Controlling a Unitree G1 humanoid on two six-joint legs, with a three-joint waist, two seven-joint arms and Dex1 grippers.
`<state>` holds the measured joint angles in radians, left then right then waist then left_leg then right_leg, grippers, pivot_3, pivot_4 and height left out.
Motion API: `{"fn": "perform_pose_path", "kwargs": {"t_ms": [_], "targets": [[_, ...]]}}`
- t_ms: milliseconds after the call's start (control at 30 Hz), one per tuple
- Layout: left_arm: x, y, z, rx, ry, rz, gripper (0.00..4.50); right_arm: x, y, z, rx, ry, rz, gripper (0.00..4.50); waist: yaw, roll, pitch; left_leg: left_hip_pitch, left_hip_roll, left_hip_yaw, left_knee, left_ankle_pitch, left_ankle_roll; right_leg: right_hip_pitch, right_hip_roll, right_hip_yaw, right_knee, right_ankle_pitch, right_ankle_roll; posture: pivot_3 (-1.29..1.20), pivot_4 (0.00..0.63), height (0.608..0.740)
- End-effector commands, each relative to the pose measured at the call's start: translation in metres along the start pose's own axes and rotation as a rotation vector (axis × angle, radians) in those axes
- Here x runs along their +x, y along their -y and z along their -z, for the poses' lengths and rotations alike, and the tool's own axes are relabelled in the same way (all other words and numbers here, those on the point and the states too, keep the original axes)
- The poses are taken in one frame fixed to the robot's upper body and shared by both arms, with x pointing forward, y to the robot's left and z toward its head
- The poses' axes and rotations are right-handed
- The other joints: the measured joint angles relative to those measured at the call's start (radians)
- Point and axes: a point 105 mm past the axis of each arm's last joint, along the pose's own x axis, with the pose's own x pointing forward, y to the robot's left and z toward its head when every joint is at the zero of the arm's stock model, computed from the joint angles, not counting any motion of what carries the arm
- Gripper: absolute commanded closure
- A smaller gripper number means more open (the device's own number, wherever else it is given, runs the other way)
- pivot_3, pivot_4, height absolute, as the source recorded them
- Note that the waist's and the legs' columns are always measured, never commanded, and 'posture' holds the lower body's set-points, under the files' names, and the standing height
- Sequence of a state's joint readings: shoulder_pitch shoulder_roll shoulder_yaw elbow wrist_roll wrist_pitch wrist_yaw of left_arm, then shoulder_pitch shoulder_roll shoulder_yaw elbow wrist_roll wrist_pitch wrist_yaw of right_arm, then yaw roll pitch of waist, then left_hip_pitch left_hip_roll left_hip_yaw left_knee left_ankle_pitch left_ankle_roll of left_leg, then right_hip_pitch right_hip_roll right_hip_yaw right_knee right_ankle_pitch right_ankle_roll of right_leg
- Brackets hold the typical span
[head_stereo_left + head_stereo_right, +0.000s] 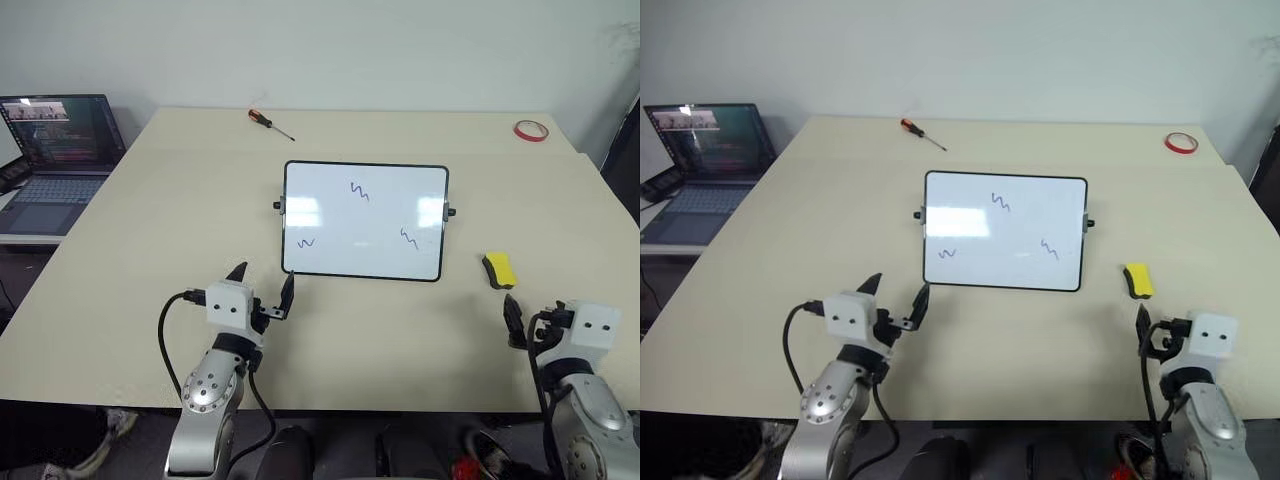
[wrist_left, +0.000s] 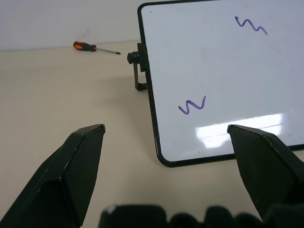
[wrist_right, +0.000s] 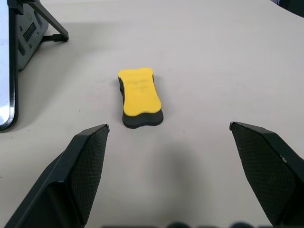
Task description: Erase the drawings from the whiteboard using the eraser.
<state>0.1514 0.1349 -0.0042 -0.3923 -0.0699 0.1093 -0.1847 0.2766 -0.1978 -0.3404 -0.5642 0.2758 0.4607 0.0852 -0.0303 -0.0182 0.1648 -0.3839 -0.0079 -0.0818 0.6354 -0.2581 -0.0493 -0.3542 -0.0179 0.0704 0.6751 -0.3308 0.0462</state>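
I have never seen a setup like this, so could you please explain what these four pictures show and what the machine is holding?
This is a humanoid robot with two arms, each ending in a two-fingered gripper. The two wide pictures come from cameras on its head, looking down over a beige table. The left gripper and right gripper are both open and hold nothing. The other two pictures come from cameras on the wrists, looking out between each gripper's black fingers. On the table stands a tilted whiteboard with three blue squiggle drawings. A yellow eraser lies to its right, straight ahead of the right gripper. At the far edge lie a screwdriver and a red tape ring. A laptop sits open beside the table, on the left.
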Motion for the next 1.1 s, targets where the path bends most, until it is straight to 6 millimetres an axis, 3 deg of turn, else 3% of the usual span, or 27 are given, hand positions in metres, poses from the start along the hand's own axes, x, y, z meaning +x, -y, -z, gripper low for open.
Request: {"fn": "perform_pose_path", "kwargs": {"t_ms": [33, 467, 600, 667, 1100], "targets": [[0.001, 0.006, -0.013, 0.002, 0.044, 0.011, 0.0, -0.002, 0.0, -0.017, -0.024, 0.054, -0.01, 0.04, 0.0, 0.0, 0.0, 0.0, 0.0, 0.0, 0.0, 0.0, 0.0, 0.0, 0.0, 0.0, 0.0, 0.0, 0.0, 0.0, 0.15, 0.74], [0.0, 0.001, -0.017, 0.013, 0.052, -0.01, 0.0, 0.007, -0.003, -0.019, -0.032, 0.055, -0.043, 0.04, 0.0, 0.0, 0.0, 0.0, 0.0, 0.0, 0.0, 0.0, 0.0, 0.0, 0.0, 0.0, 0.0, 0.0, 0.0, 0.0, 0.15, 0.74], [0.003, 0.002, -0.015, 0.026, 0.058, -0.016, 0.0, 0.01, -0.005, -0.008, -0.028, 0.036, -0.043, 0.04, 0.001, 0.0, 0.0, 0.0, 0.0, 0.0, 0.0, 0.0, 0.0, 0.0, 0.0, 0.0, 0.0, 0.0, 0.0, 0.0, 0.15, 0.74], [0.008, 0.002, -0.028, 0.022, 0.089, -0.014, 0.0, 0.014, -0.009, -0.016, -0.02, 0.062, -0.063, 0.04, 0.001, 0.0, 0.0, 0.0, 0.0, 0.0, 0.0, 0.0, 0.0, 0.0, 0.0, 0.0, 0.0, 0.001, -0.001, 0.0, 0.15, 0.74], [0.008, 0.0, -0.019, 0.013, 0.071, -0.01, 0.0, 0.02, -0.017, -0.02, -0.009, 0.075, -0.067, 0.04, 0.0, 0.0, 0.0, 0.0, 0.0, 0.0, -0.001, 0.0, 0.0, -0.001, 0.0, 0.0, 0.0, 0.001, -0.001, 0.0, 0.15, 0.74]]}}
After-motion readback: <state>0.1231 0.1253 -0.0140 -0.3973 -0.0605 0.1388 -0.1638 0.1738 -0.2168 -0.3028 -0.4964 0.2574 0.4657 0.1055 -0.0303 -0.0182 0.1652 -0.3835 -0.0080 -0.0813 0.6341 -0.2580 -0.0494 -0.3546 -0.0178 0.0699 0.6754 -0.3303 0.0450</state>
